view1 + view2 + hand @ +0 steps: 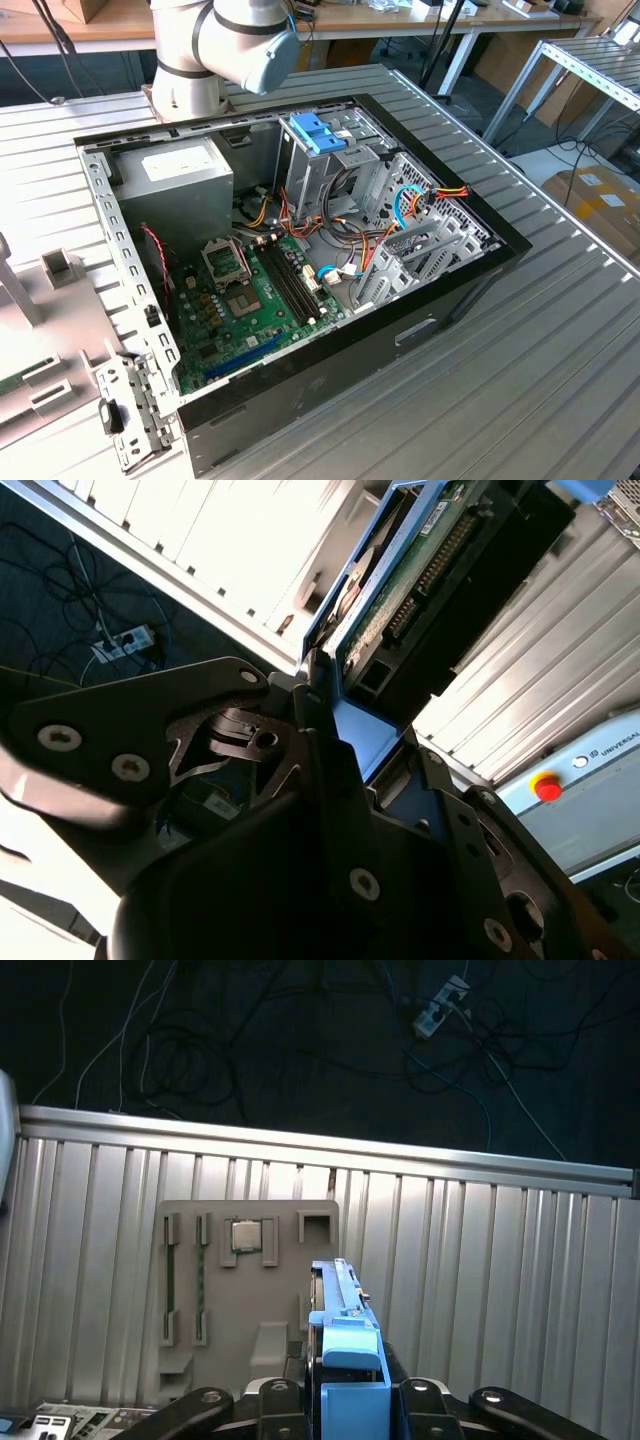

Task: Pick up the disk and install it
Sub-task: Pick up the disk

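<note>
My gripper (346,1400) is shut on the disk (340,1305), which shows edge-on in the first wrist view with a blue plastic side piece between the black fingers (440,1405). Under it lies a grey holder plate (205,1360) on the ribbed metal table. In the second wrist view the disk (430,560) shows its green circuit board and black body, blue rail along one side, the gripper (360,770) clamped on its end. In the exterior view the open computer case (470,270) lies on the table, with a metal drive cage (300,170) inside.
A light-blue latch (318,132) tops the drive cage. The case also holds a grey power-supply box (185,175), a green motherboard (250,300) and loose cables (415,200). The arm's base (190,85) stands behind the case. Cables (200,1050) lie on the dark floor past the table edge.
</note>
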`<state>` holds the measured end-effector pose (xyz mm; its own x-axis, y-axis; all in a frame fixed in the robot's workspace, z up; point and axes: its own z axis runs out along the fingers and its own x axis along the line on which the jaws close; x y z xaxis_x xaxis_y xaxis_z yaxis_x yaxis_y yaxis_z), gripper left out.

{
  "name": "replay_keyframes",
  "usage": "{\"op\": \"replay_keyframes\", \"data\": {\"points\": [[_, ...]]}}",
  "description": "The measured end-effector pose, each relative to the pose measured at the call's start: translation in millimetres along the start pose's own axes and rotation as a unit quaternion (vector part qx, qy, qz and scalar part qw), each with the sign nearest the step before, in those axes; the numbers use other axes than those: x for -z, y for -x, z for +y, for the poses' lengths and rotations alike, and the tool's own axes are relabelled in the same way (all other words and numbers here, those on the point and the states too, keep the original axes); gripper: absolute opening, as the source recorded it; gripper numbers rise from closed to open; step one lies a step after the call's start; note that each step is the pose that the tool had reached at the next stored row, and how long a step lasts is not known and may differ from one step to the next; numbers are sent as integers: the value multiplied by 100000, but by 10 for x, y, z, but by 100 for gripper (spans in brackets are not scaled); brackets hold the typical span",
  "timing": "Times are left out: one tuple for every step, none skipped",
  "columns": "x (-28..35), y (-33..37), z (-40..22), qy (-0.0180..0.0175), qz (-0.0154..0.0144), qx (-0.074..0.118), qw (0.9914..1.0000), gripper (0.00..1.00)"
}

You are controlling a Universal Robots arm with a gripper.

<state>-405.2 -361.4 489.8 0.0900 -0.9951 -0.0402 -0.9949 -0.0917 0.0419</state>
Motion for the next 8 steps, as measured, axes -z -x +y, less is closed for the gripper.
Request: {"op": "replay_keyframes", "data": {"points": [[1,-1,-6,1,2,0,100000,37],[1,-1,-16,-4,-1,-1,100000,37],[1,-3,-26,0,0,1,100000,37],[2,-3,-36,2,2,-1,100000,37],[2,-4,-42,-1,1,0,100000,37],[2,-4,-48,-2,1,0,100000,37],[2,-5,-57,-2,3,-2,100000,37],[3,-6,-62,1,6,-3,100000,37]]}}
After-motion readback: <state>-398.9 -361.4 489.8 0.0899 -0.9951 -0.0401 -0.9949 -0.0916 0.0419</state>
